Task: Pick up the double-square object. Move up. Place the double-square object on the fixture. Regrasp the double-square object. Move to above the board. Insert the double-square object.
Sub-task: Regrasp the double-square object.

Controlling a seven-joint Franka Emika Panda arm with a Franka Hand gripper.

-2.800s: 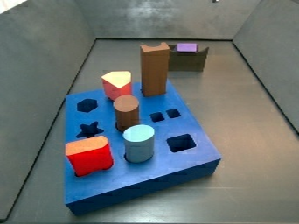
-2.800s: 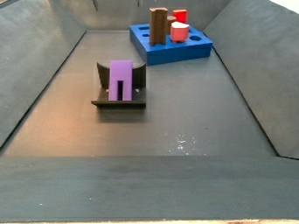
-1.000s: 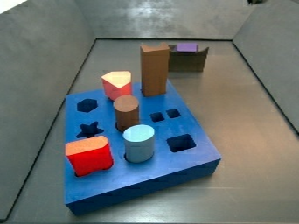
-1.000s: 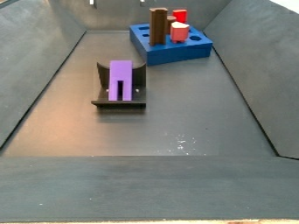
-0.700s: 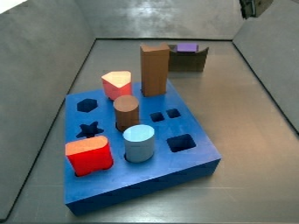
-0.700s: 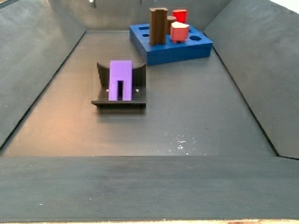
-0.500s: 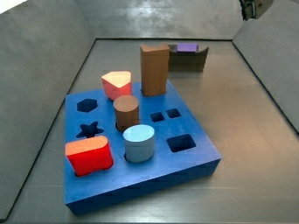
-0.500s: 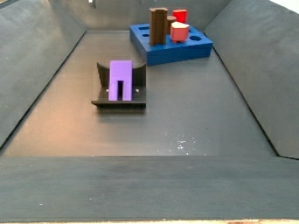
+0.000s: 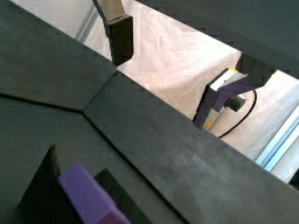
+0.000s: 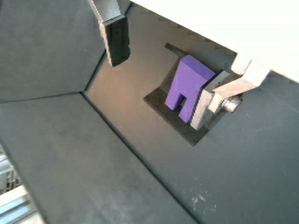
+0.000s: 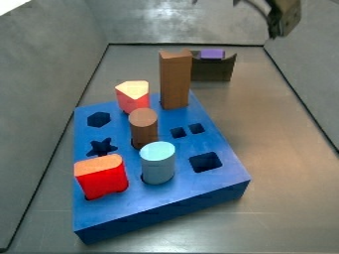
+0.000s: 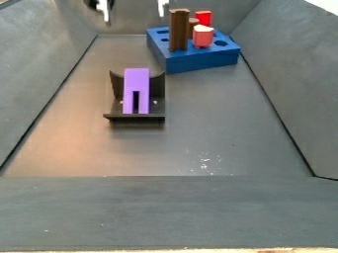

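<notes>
side views now show you the dark two-finger gripper (image 11: 281, 14) entering at the top edge, where a moment ago only a sliver showed. its jaws stand apart with nothing between the silver fingers (image 10: 114, 37). the small purple stepped double-square object (image 12: 136, 89) lies in the dark u-shaped fixture (image 12: 133, 117), well apart from the thick blue board (image 12: 199, 54). you are likely coming down for the regrasp.

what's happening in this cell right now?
The purple double-square object sits in the fixture on the floor, with nothing gripping it. The gripper is up above it, fingers apart and empty, and shows only at the top edge of both side views. The blue board stands apart from the fixture with several pegs already in; the regrasp has not happened yet.
</notes>
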